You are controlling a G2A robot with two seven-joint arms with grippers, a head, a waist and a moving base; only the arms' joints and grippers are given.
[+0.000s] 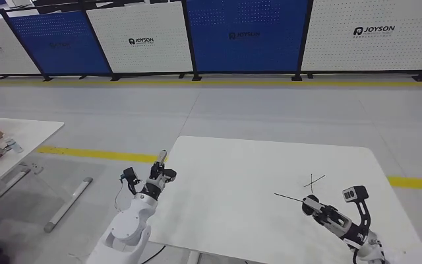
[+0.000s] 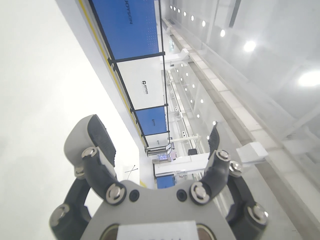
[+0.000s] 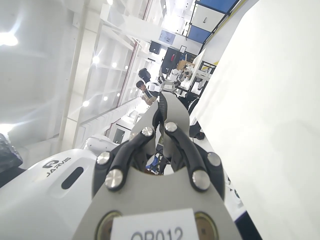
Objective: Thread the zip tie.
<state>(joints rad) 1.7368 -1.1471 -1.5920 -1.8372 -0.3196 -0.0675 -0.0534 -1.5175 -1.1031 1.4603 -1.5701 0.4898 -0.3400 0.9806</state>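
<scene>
Up off the table by zip tie (image 1: pixel 290 197), right arm (image 1: pixel 336 223), jaws closed

Robotics lab hall — pegboard partitions (image 1: pixel 247 36), yellow floor lines (image 1: pixel 99 154), ceiling lights (image 2: pixel 249 46)

white table (image 1: pixel 237 178), crossed zip ties (image 1: pixel 314 183)

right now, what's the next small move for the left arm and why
Probably bring the left gripper across the table toward the zip tie. It is open and sits at the table's edge, far from the tie, while the right gripper is shut, apparently on one end, leaving the other end free.
</scene>
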